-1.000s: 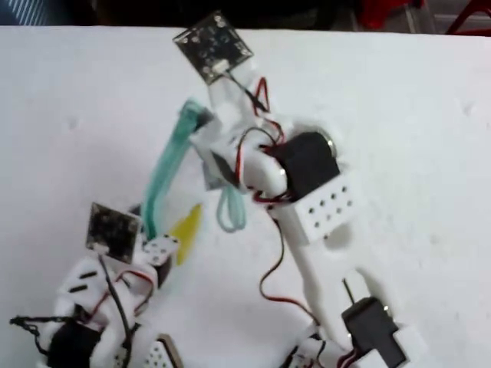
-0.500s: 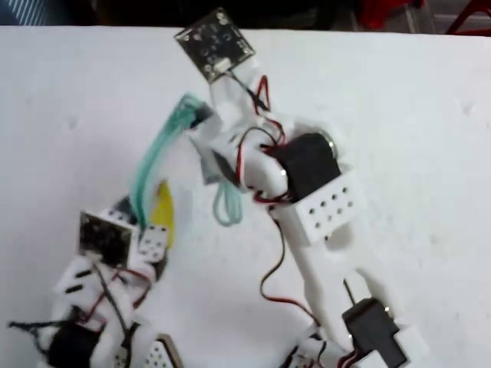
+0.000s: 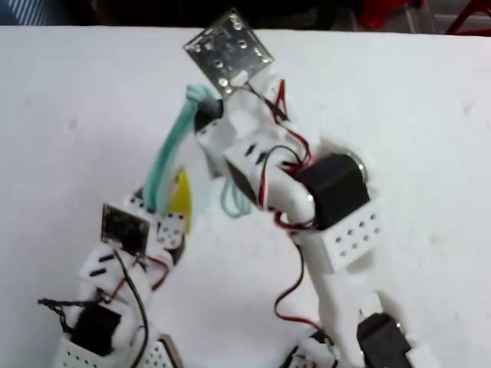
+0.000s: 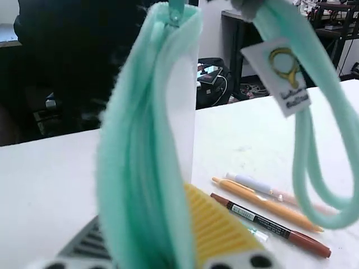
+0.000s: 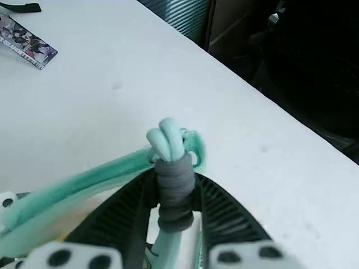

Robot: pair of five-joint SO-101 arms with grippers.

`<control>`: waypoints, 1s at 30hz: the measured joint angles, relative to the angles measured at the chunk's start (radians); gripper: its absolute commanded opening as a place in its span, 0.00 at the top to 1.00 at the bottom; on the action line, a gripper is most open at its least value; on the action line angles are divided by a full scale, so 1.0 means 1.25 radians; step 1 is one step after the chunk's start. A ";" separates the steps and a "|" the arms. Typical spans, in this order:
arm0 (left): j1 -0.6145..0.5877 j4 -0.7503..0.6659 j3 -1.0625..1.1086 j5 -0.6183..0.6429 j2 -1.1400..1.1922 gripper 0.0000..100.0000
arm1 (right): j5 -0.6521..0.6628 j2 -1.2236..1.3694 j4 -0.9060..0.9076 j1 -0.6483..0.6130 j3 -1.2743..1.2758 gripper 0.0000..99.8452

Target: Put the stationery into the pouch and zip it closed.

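Left wrist view: left gripper (image 4: pixel 152 249) clamped on pouch's (image 4: pixel 148 140) near end, pouch edge-up, strap loop (image 4: pixel 303 145) with tag (image 4: pixel 277 67) hanging beside. Behind, three pens (image 4: pixel 269 205) lying together on table (image 4: pixel 45 185), outside pouch. Farther, right gripper (image 5: pixel 174 178) pinching pouch's far end at grey band (image 5: pixel 175 208) round strap.

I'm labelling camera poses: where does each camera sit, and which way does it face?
High view: fixed above, looking down on the table; both arms show, left gripper and right gripper holding the pouch's ends.
Left wrist view: on the left arm, facing along the pouch towards pens; a yellow finger shows.
Right wrist view: on the right arm, facing down black fingers onto table.
All three share the pouch.
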 measured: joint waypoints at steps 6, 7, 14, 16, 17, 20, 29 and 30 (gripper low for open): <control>0.000 0.112 -0.053 0.004 0.005 0.97 | 0.000 0.047 -0.007 0.021 0.000 0.98; 0.000 0.113 -0.053 0.004 0.005 0.95 | 0.000 0.050 -0.007 0.018 0.000 0.98; 0.000 0.142 -0.055 0.034 0.005 0.77 | 0.000 0.058 -0.007 0.020 0.000 0.98; 0.000 0.174 -0.063 0.071 0.000 0.80 | 0.000 0.058 -0.007 0.020 0.000 0.98; 0.000 0.183 -0.063 0.072 -0.001 0.82 | 0.000 0.058 -0.007 0.020 0.000 0.98; 0.000 0.185 -0.063 0.043 0.000 0.89 | 0.000 0.058 0.002 0.018 0.000 0.98; 0.000 0.164 -0.063 0.029 0.004 0.98 | 0.000 0.058 0.014 0.017 0.029 0.98; 0.000 0.164 -0.063 0.029 0.005 0.98 | 0.000 0.058 0.014 0.017 0.039 0.98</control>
